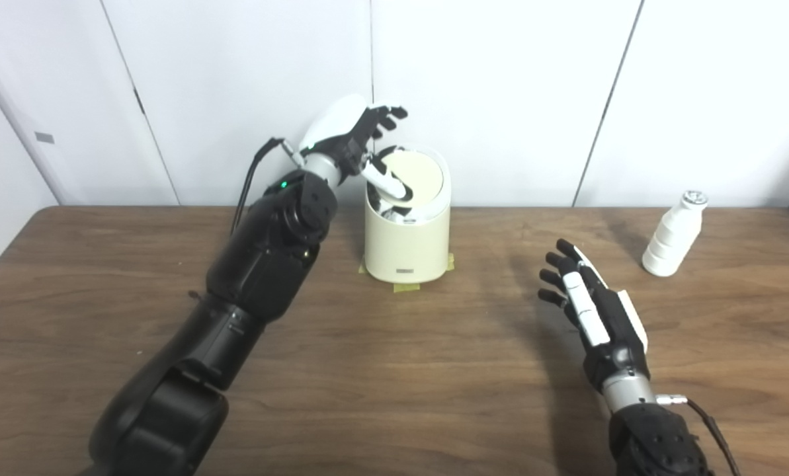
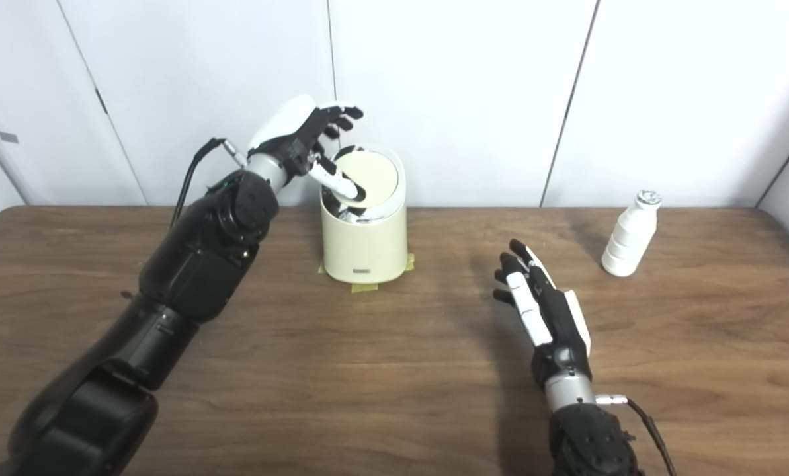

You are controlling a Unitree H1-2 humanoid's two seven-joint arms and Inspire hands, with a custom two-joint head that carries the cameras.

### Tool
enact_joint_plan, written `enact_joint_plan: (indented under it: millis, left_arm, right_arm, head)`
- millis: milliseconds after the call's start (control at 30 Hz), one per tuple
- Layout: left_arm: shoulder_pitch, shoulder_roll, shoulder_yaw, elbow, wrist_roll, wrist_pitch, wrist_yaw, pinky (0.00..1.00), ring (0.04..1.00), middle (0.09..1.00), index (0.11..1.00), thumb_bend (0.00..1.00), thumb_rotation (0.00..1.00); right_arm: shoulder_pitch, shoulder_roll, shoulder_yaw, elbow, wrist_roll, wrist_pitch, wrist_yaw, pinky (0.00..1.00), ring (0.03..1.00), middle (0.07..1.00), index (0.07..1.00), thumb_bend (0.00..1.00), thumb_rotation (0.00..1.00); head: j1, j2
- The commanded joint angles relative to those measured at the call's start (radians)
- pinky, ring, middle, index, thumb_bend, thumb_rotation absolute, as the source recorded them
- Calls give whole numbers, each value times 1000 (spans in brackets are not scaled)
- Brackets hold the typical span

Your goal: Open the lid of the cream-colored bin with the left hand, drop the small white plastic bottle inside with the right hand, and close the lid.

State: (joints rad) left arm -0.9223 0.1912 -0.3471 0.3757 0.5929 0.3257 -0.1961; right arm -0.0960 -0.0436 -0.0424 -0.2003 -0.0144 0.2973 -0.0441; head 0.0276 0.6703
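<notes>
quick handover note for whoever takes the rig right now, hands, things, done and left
Left hand: at the cream bin, thumb pushing its swing lid tilted, gap showing at the near edge; holds nothing.
Right hand: open, empty, over the table.
White bottle: upright at far right, untouched.
Done: lid partly open.
Left: grasp bottle, drop it in, close lid.

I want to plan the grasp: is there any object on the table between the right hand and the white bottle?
Nothing visible. The right hand hovers open, and only bare table lies between it and the white bottle, which stands upright to its far right.
</notes>
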Motion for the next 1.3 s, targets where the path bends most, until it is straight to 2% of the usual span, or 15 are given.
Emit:
enact_joint_plan:
  millis: [0,267,333,433,533,700,833,967,1267]
  left_arm:
    - [-76,14,1,0,18,-10,6,737,839,827,873,919,0]
    - [-128,14,-11,51,11,30,-40,725,810,820,870,929,0]
    - [-148,16,-19,67,15,48,-68,780,844,835,881,919,0]
    - [-173,25,-31,90,3,43,-113,802,874,861,887,915,0]
    - [-200,40,-58,118,5,20,-165,839,951,932,869,958,70]
    - [-245,43,-99,152,29,44,-206,866,973,958,869,997,97]
    - [-288,45,-146,166,62,78,-262,796,920,954,889,998,145]
    - [-314,40,-157,171,66,95,-294,839,942,955,899,980,126]
    - [-343,36,-195,191,92,71,-319,811,944,958,893,1000,113]
  right_arm:
    - [-43,3,0,-25,-3,-43,-1,778,849,892,903,552,805]
    - [-45,5,4,-19,-15,-43,-5,783,851,889,905,560,816]
    - [-45,5,5,-19,-18,-42,-5,776,845,886,905,568,826]
    - [-45,1,7,-15,-18,-47,1,778,846,888,908,574,830]
    - [-45,0,10,-23,-20,-35,2,769,847,888,910,576,836]
    - [-43,-1,17,-34,-28,-25,2,768,850,887,912,570,835]
    - [-41,-1,25,-46,-48,-10,-1,751,837,875,905,526,831]
    - [-37,-1,29,-53,-54,-7,3,754,839,874,908,510,832]
    - [-41,6,31,-54,-61,1,1,751,835,871,907,506,828]
  head:
    - [1,1]
    - [-4,-2]
    - [-3,-2]
    - [-6,-2]
    - [-7,-1]
    - [-12,0]
    - [-13,2]
    - [-13,3]
    - [-18,2]
